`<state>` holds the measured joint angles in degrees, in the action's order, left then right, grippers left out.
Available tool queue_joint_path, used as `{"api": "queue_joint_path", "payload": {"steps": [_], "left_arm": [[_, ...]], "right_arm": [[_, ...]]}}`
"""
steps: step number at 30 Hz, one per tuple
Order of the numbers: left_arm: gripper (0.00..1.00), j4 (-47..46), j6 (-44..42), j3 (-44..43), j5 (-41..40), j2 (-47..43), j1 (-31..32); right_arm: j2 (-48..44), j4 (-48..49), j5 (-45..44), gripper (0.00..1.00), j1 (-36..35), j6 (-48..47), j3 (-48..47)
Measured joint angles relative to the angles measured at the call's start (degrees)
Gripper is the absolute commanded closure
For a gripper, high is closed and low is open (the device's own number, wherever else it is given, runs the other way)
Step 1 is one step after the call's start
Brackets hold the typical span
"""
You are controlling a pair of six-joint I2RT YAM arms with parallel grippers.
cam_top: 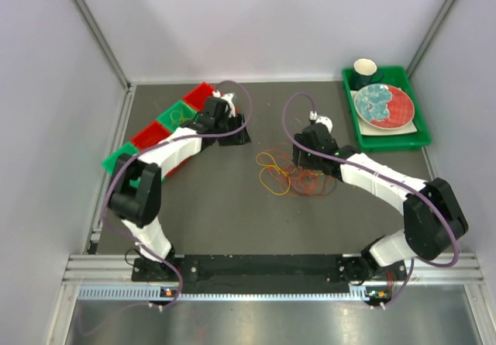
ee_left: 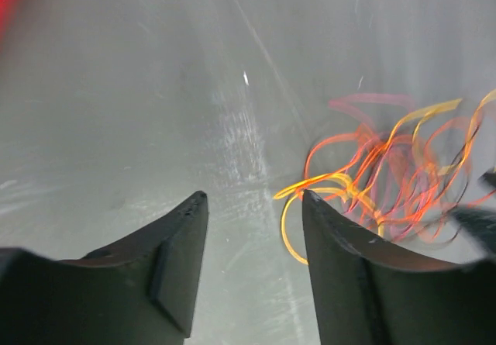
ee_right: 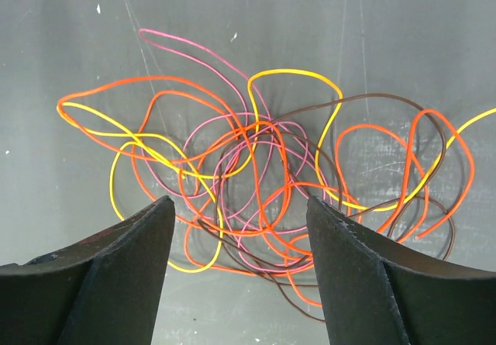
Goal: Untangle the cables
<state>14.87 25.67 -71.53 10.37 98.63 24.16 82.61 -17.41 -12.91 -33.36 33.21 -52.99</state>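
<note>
Cables [ee_right: 249,139] lie in one knotted heap of yellow, orange, pink and brown loops mid-counter [cam_top: 217,205]. The right fingers [ee_right: 116,275], spread and empty, hang directly over it, seemingly to single out a strand. The left fingers [ee_left: 163,267], also apart and empty, move swiftly beside its edge, likely to pull opposite.

No text, label, brand mark, number or sign could be read in any of the three views.
</note>
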Motion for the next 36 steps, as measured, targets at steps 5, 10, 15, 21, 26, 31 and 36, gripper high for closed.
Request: {"api": "queue_joint_path", "payload": {"steps": [5, 10, 15, 21, 26, 31, 36], "left_arm": [[0.49, -0.9, -5.9, 0.1, 9.2, 8.7, -0.3], [0.46, -2.3, -9.9, 2.8, 15.2, 10.2, -0.3], [0.51, -5.1, -12.0, 3.1, 19.1, 10.2, -0.3], [0.58, -6.6, -12.9, 2.8, 20.7, 11.7, 0.0], [0.59, -6.7, -13.4, 2.4, 20.7, 13.6, 0.3], [0.64, -8.2, -12.7, 2.1, 21.0, 13.8, 0.7], [0.88, -9.8, -11.2, 1.4, 21.2, 14.9, 1.0]], "right_arm": [[0.0, -0.2, 0.6, 0.32, 0.0, 0.0, 0.0], [0.0, -0.2, 0.8, 0.32, 0.0, 0.0, 0.0], [0.0, -0.2, 1.2, 0.32, 0.0, 0.1, 0.0], [0.0, -0.2, 1.8, 0.32, 0.0, 0.4, 0.0], [0.0, -0.2, 2.2, 0.32, 0.0, 0.5, 0.0], [0.0, -0.2, 2.6, 0.32, 0.0, 0.5, 0.0], [0.0, -0.2, 2.7, 0.32, 0.0, 0.5, 0.0]]}}
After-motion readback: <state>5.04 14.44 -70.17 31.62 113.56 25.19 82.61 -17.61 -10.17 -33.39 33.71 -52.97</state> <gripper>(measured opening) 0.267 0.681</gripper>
